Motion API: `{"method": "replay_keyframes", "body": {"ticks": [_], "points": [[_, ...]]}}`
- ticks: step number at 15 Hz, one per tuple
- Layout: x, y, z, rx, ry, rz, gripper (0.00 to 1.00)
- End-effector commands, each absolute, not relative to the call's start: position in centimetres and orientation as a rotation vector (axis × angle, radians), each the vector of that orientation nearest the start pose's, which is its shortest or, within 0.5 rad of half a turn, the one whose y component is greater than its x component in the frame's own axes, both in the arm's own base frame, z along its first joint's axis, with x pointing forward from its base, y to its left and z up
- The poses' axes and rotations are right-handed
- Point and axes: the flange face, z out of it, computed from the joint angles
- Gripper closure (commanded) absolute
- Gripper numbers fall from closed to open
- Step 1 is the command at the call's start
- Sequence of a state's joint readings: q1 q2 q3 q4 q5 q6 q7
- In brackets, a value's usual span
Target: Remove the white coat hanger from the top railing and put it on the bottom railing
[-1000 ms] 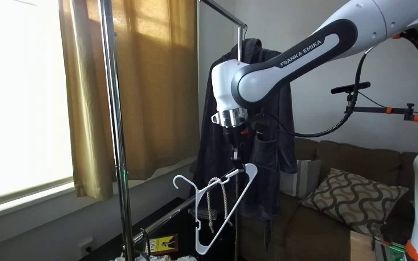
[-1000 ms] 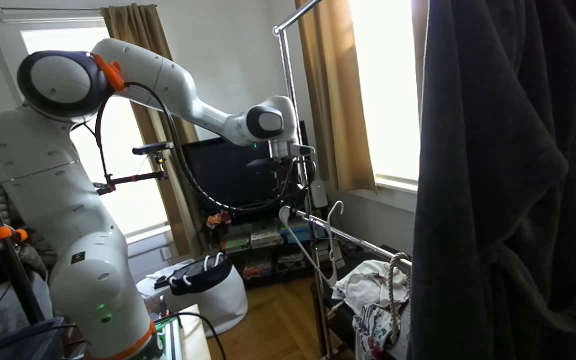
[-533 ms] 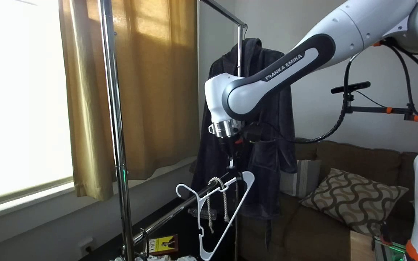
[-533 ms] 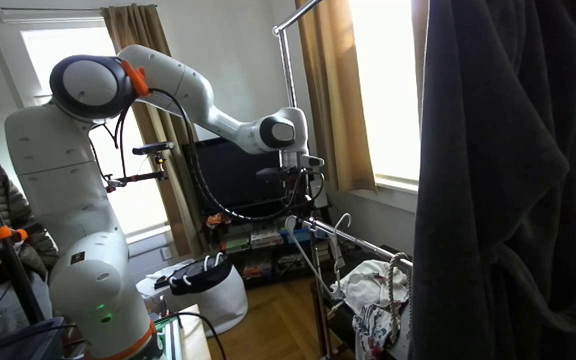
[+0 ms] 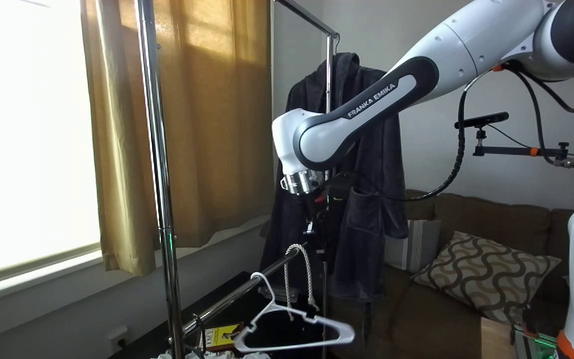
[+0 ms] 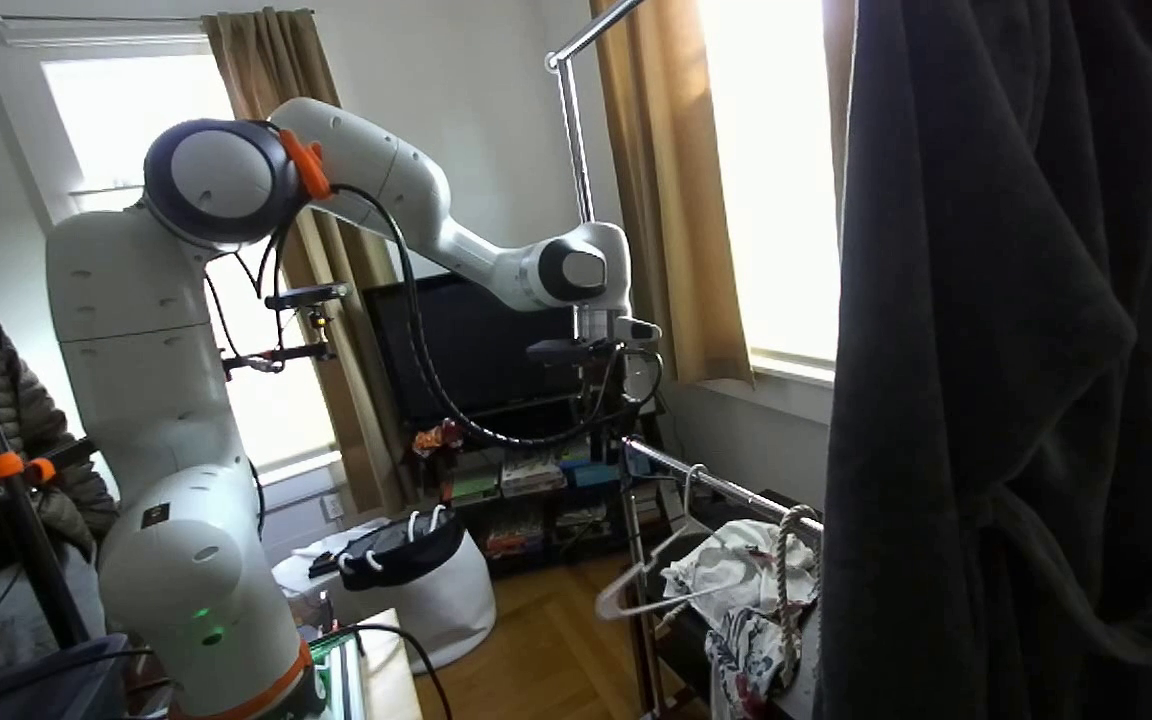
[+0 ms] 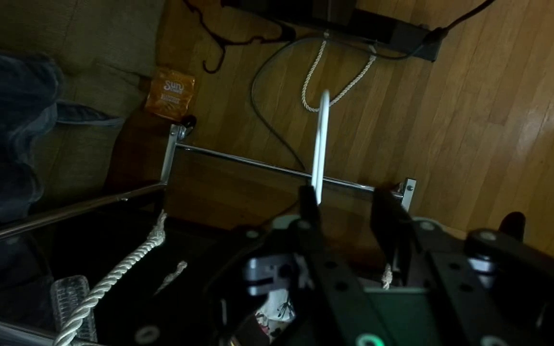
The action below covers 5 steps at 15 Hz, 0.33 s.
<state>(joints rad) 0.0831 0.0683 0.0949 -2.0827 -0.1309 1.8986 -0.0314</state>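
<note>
Two fingers (image 7: 386,211) partway apart, gripping nothing; white coat hanger (image 5: 292,346), earlier gripped, hangs from bottom railing (image 5: 222,305).

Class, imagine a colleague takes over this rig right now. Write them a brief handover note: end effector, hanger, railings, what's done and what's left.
End effector: open, holding nothing.
White coat hanger: hanging by its hook from the bottom railing, below the end effector.
Done: the hanger is off the top railing and on the lower one.
Left: probably just check that the hanger hangs steady, then back the arm away without knocking it.
</note>
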Motion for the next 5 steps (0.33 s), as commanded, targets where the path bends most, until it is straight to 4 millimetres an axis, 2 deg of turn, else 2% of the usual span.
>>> {"method": "replay_keyframes", "body": {"ticks": [1,4,5], "points": [[51.9,7.6,39.6,-3.192,-0.400,0.389,0.32],[51.1,6.8,40.9,-3.149,-0.544,0.338,0.10],[52.4,7.4,40.0,-3.190,-0.473,0.350,0.27]]}}
